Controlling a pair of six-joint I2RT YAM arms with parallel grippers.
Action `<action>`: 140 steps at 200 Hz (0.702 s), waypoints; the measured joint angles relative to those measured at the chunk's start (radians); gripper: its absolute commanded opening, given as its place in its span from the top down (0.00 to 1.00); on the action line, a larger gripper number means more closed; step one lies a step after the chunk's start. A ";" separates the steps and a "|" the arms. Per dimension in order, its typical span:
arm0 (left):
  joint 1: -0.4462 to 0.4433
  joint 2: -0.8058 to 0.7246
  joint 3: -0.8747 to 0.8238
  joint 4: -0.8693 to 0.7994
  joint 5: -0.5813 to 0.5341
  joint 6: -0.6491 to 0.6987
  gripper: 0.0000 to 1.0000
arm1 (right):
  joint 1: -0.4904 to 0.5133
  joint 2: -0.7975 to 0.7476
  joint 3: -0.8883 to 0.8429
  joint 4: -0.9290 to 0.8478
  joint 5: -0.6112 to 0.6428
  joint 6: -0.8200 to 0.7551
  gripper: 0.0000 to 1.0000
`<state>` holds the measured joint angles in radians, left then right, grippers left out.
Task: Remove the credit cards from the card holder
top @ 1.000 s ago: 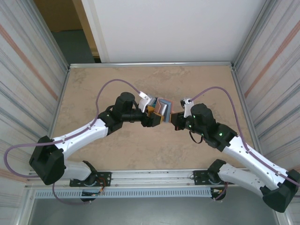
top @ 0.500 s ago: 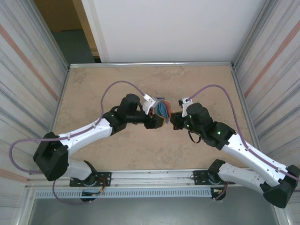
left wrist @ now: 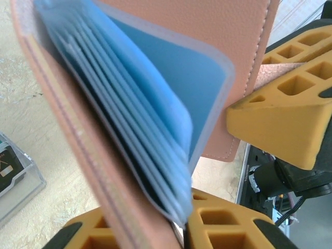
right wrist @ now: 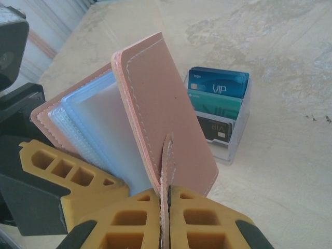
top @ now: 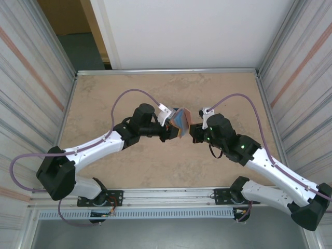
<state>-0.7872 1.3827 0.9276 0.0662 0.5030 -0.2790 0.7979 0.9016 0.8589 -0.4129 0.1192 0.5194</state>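
Card holder (right wrist: 166,119): grained tan leather with pale stitching, hanging open like a book above the table (top: 155,171) centre, its clear blue sleeves (left wrist: 155,104) fanning out.
Right gripper (right wrist: 165,205): I'm seeing its yellow honeycombed fingers clamping the strap tab (right wrist: 167,155).
Left gripper (left wrist: 184,212): pinching the holder's other cover and sleeves.
Credit cards (right wrist: 218,88): blue and teal, glossy, standing in a clear plastic stand (right wrist: 243,124) on the table just behind.

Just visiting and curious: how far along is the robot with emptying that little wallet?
Done: several cards already stand in the clear stand on the table. In hand: the card holder is held open, the right hand pinching its strap and the left hand gripping its other side. Left: the blue sleeves; I cannot tell whether any card remains inside.
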 measured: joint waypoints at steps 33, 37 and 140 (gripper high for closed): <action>0.008 -0.015 -0.007 -0.001 0.001 -0.018 0.97 | -0.027 -0.021 -0.001 0.001 -0.051 0.000 0.99; 0.010 -0.019 -0.010 -0.001 0.002 -0.022 0.98 | -0.032 -0.025 -0.001 0.001 -0.061 0.000 0.97; 0.048 -0.040 -0.038 0.039 0.134 -0.085 1.00 | -0.047 -0.021 -0.018 0.050 -0.151 -0.035 0.44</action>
<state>-0.7391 1.3426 0.8894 0.1055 0.6365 -0.3637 0.7506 0.8806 0.8410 -0.3634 -0.0319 0.4847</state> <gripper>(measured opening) 0.095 0.540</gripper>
